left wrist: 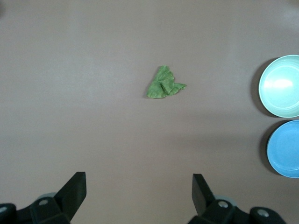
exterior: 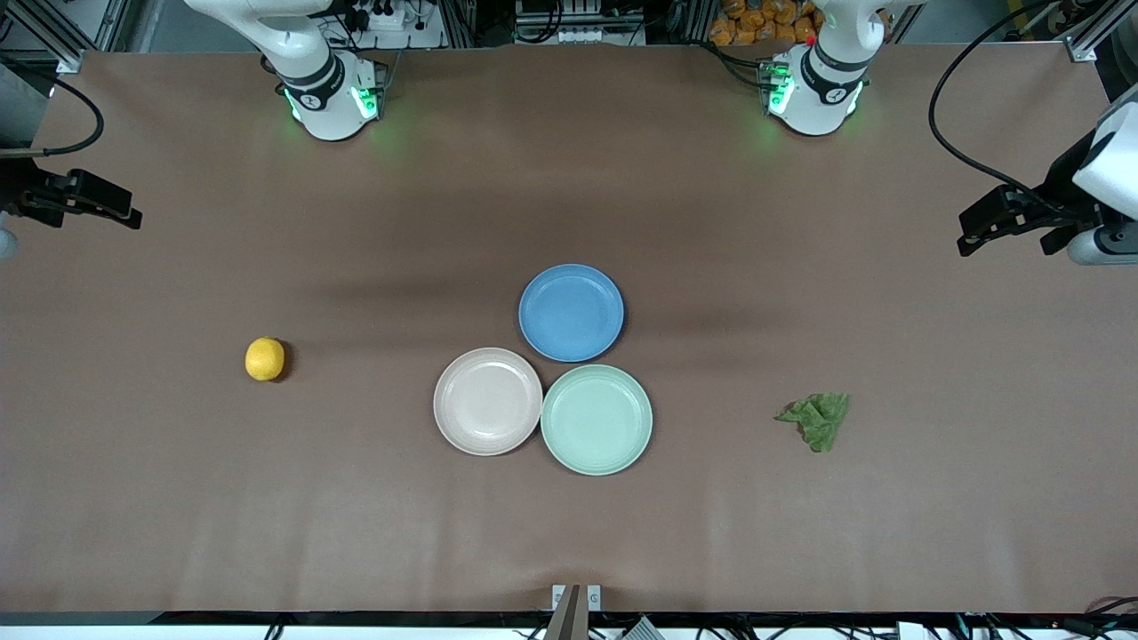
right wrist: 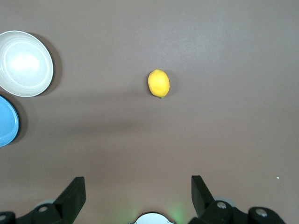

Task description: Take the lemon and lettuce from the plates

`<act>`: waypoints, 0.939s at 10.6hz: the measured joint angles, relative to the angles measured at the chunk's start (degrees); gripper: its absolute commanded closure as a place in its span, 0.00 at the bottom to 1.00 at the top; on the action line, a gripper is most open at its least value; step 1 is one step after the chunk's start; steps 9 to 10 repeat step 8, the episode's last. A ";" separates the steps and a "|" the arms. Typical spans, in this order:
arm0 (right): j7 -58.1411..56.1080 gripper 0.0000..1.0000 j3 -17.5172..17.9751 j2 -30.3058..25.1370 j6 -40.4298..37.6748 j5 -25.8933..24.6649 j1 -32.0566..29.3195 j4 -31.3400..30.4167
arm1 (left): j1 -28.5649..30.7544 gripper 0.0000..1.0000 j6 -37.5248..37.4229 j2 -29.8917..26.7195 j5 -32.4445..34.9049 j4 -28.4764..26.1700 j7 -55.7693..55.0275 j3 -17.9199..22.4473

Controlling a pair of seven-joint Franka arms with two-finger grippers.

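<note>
near the table's middle, three plates clustered and touching or nearly so: beige plate (exterior: 487, 401) and green plate (exterior: 596, 420) side by side, both bare, with blue plate (exterior: 571, 312) just above them, nearer the robots' edge. lemon (exterior: 265, 358) not on any plate, lying on the bare table (exterior: 569, 533) well apart from the beige plate, toward the right arm's end, about level with the plates' row. lettuce (exterior: 817, 419) likewise off the plates, flat and crumpled on the table toward the left arm's end, well apart from the green plate and a little nearer the front camera's edge than the lemon. right gripper (exterior: 98, 204) raised at the right arm's end of the table, close to that edge, fingers spread wide and holding nothing; seen from its wrist view as two dark fingers (right wrist: 72, 198) far apart, with the lemon (right wrist: 159, 83) lying on the surface between their lines and the beige plate (right wrist: 24, 63) and blue plate (right wrist: 5, 121) off to one side. left gripper (exterior: 1009, 222) raised at the left arm's end of the table, close to that edge, fingers (left wrist: 74, 191) also wide apart and empty, with the lettuce (left wrist: 163, 84) centred in its wrist view and the green plate (left wrist: 282, 86) and blue plate (left wrist: 286, 148) at the side.
</note>
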 measured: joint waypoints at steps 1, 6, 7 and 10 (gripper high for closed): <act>-0.06 0.00 0.00 0.00 0.01 -0.07 0.01 -0.07 | 0.02 0.00 0.00 0.00 -0.04 0.09 0.00 0.03; -0.12 0.00 0.14 0.01 0.54 -0.90 0.38 -0.67 | 0.06 0.00 0.00 0.11 -0.04 0.09 0.00 0.03; -0.12 0.00 0.14 0.00 0.58 -0.91 0.39 -0.67 | 0.06 0.00 0.00 0.13 -0.04 0.09 0.00 0.03; -0.12 0.00 0.14 0.00 0.59 -0.91 0.39 -0.68 | 0.06 0.00 0.00 0.15 -0.04 0.09 0.00 0.03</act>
